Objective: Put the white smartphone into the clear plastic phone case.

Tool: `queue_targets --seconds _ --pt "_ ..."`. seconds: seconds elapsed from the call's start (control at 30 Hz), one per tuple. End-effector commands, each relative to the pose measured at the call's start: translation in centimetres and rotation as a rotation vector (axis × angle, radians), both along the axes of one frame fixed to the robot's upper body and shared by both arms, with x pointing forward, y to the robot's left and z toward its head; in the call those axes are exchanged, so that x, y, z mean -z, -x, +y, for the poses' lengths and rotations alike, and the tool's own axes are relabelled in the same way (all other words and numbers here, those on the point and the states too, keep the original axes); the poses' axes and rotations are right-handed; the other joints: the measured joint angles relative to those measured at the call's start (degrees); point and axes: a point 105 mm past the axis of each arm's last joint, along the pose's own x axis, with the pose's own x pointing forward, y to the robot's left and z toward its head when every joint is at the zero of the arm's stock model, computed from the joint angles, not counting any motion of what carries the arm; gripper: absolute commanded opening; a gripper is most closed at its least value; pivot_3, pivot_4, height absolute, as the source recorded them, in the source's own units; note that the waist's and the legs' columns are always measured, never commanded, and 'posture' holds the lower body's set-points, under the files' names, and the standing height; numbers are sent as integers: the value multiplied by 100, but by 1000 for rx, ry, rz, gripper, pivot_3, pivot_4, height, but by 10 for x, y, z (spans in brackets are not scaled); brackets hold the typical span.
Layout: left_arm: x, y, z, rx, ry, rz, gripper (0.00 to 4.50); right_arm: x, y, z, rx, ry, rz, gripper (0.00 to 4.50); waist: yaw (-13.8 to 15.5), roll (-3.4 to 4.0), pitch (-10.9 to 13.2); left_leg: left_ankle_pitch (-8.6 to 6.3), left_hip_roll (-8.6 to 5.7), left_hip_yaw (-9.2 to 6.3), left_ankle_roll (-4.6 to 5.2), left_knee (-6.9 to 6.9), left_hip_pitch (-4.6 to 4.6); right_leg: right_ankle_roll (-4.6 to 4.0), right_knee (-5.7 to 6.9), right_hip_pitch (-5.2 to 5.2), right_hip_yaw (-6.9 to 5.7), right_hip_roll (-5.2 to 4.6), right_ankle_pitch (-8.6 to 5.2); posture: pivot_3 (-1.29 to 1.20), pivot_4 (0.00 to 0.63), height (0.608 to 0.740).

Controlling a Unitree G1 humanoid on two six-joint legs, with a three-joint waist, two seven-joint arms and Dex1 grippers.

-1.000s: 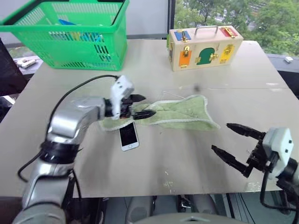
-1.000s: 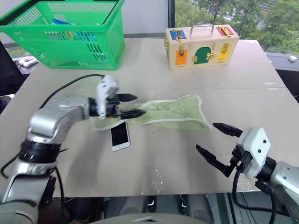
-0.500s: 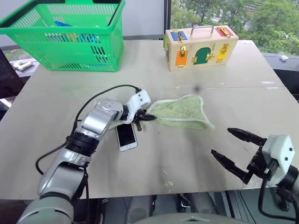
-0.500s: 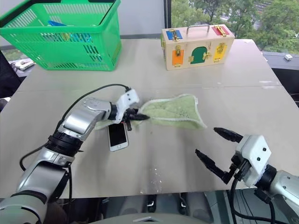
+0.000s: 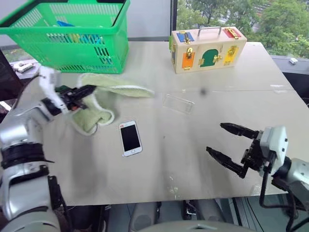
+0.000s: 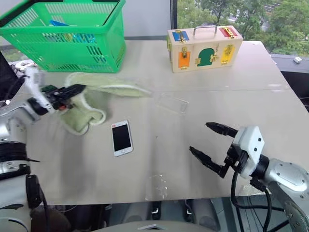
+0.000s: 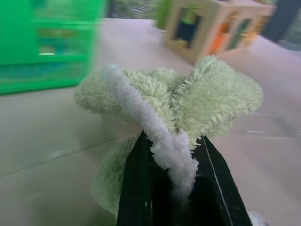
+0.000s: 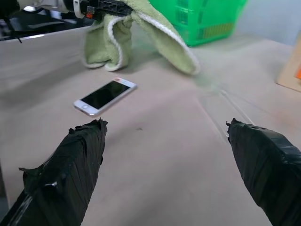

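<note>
The white smartphone (image 5: 131,138) lies flat, screen up, near the middle of the table, and it also shows in the right wrist view (image 8: 105,95). The clear plastic phone case (image 5: 178,103) rests on the table behind and to the right of it, apart from it. At the left, raised above the table, my left gripper (image 5: 88,90) is shut on a pale green towel (image 5: 96,104), whose cloth trails down onto the table; the pinch shows close up between the fingers (image 7: 136,183). My right gripper (image 5: 223,140) hovers open at the right front, nothing between its fingers.
A green basket (image 5: 72,34) stands at the back left, holding several items. A wooden latch box (image 5: 208,48) sits at the back right. The table's front edge runs just below my right gripper.
My left gripper shut on the towel and pulled it left and up, uncovering the clear case. The right gripper shifted slightly left and stayed open. The phone has not moved.
</note>
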Motion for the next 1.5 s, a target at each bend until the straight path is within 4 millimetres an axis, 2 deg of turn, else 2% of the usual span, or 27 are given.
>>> queue_targets --seconds 0.03,0.13,0.3,0.33,0.37,0.43,0.47,0.5,0.6,0.7,0.87,0.97,1.03,1.1,1.17,1.27,1.33,1.4,1.5 --pt "-7 3 33 -164 -71 -35 10 -5 -1 3 -46 -4 -16 4500 22 -1 -1 0 0 -1 0 0 0 0 0 1 0 -7 0 0 150 740" --pt "11 3 51 -280 -169 24 10 -5 -3 4 -56 -7 -14 4500 20 -1 -1 0 0 -1 0 -2 0 0 0 0 0 -12 0 0 150 740" --pt "43 9 60 -339 -239 154 10 -3 -4 7 -67 3 -10 4500 -21 -3 -1 -1 5 1 -1 -6 0 0 0 -2 0 -10 0 0 150 740" --pt "47 10 62 -348 -252 176 755 -2 -4 7 -66 7 -10 4500 -21 -3 -1 -1 5 1 -1 -6 -1 0 0 -3 0 -9 0 0 150 740" --pt "50 11 63 -355 -257 189 980 -2 -5 8 -56 12 -9 4500 -22 -3 -1 -1 5 1 -1 -6 0 0 0 -2 0 -10 1 0 150 740" --pt "51 11 65 -365 -261 195 1916 0 -6 8 -32 28 -9 4500 -24 -5 -2 -1 6 2 0 -6 0 0 1 -2 0 -10 1 0 150 740" --pt "46 9 53 -293 -216 179 2154 1 -7 9 -18 38 -1 4500 -24 -8 -4 -1 6 2 0 -6 0 0 1 -2 0 -10 1 0 150 740" --pt "40 10 38 -201 -162 166 2758 3 -7 10 -11 44 4 4500 -23 -7 -4 -1 6 2 -1 -6 1 0 1 -2 0 -11 1 0 150 740" --pt "26 27 -10 115 -37 187 2872 4 -6 13 -12 50 7 4500 -23 -8 -4 -1 6 2 -1 -6 2 -1 1 -2 0 -13 1 0 150 740" --pt "27 44 -39 297 -46 226 2872 4 -7 21 -32 51 1 4500 -39 -8 -3 -1 4 6 -1 -6 -5 -1 0 -6 3 -19 0 0 150 740" --pt "41 53 -62 412 -215 242 2872 10 -15 35 -62 64 4 4500 -47 -4 -1 -1 5 7 -1 -6 9 -7 13 -7 4 -16 -3 0 150 740" --pt "39 53 -67 440 -246 231 2872 10 -18 39 -71 63 -3 4500 -28 -5 -1 -1 5 7 -1 -6 7 -23 19 -12 4 -16 -13 0 150 740" --pt "43 55 -66 473 -318 237 2872 10 -19 41 -74 63 -6 4500 -22 -4 -1 -1 4 7 -1 -6 -3 -22 18 -18 4 -17 -12 0 150 740" --pt "57 67 -64 549 -442 273 2872 10 -19 42 -79 62 -8 4500 -32 -4 -1 -1 3 11 -1 -6 -4 -14 17 -19 8 -17 -8 0 150 740" --pt "62 69 -62 555 -467 271 2872 10 -19 43 -82 62 -10 4500 -49 0 1 -1 4 17 -1 -9 -3 -16 13 -20 12 -17 -9 0 150 740" --pt "44 38 -51 352 -315 184 2872 9 -19 44 -82 64 -14 4500 2 2 2 -1 5 17 -1 -11 -3 -21 16 -23 13 -16 -12 0 150 740" --pt "35 15 -29 147 -257 147 2872 9 -19 44 -80 65 -16 4500 61 -4 0 0 4 5 0 -2 -3 -21 24 -21 3 -13 -12 0 150 740" --pt "32 4 -8 5 -234 136 2872 9 -18 43 -80 66 -16 4500 37 -14 -4 0 5 3 0 4 -3 -6 28 -19 3 -5 -3 0 150 740" --pt "34 -3 22 -176 -208 162 2872 8 -19 43 -84 64 -13 4500 -37 -14 -3 -1 3 13 0 0 0 -1 27 -19 14 -4 -1 0 150 740"
